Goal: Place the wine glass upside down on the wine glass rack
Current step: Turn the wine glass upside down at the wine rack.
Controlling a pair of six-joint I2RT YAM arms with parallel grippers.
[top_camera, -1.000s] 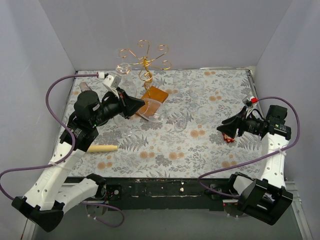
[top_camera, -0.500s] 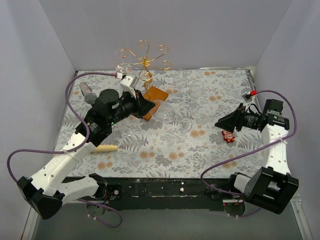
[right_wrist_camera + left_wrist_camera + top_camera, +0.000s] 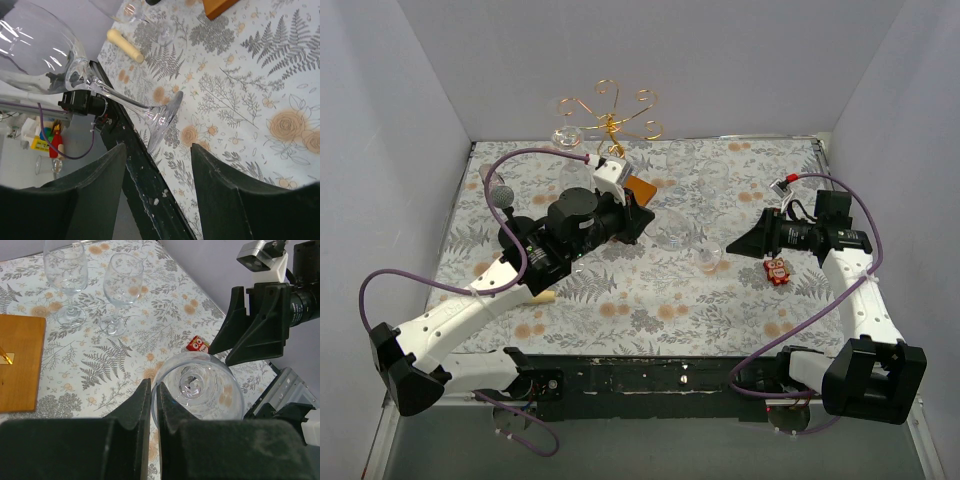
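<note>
Empty wine glass (tipped sideways) pinched by left tool; right tool wide.

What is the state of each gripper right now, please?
Left gripper: closed on the wine glass, pinching its bowl rim.
Right gripper: open, holding nothing; the glass's foot lies just ahead of it.

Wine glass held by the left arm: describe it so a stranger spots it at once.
Over the floral tablecloth, find the left end effector near the middle. The wine glass pinched by its rim there lies sideways in the air, foot towards the right end effector, while two other glasses stand upright.
</note>
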